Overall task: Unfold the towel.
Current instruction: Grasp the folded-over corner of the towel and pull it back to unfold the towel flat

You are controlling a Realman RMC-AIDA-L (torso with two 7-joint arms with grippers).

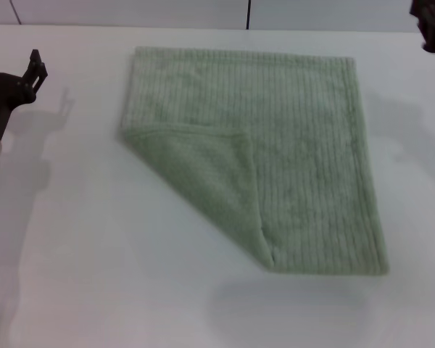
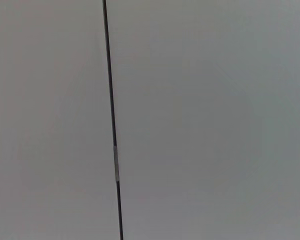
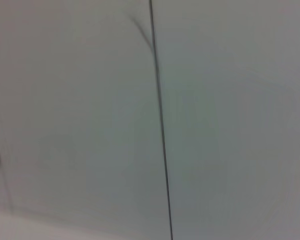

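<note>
A plain white table fills the space in front of me, and behind its far edge runs a pale wall split by a thin dark vertical seam. Both of my wrist cameras show only that kind of pale panel with a dark seam line, nothing of the work.

The towel lies flat near the middle of the table, a little toward my right. It is pale sage green, with fine parallel ribs running from the far edge toward me and a narrow hem along the far and right edges. It is not fully spread: its near-left corner is turned over onto the cloth, making a triangular flap that shows a plainer, fuzzier side. The fold runs diagonally from the left edge down to a point by the near edge.

My left gripper hangs above the table at the far left, well apart from the towel, holding nothing; its fingers are spread wide open. My right gripper shows only as a dark shape at the far right corner, also clear of the towel, and I cannot tell its state.
</note>
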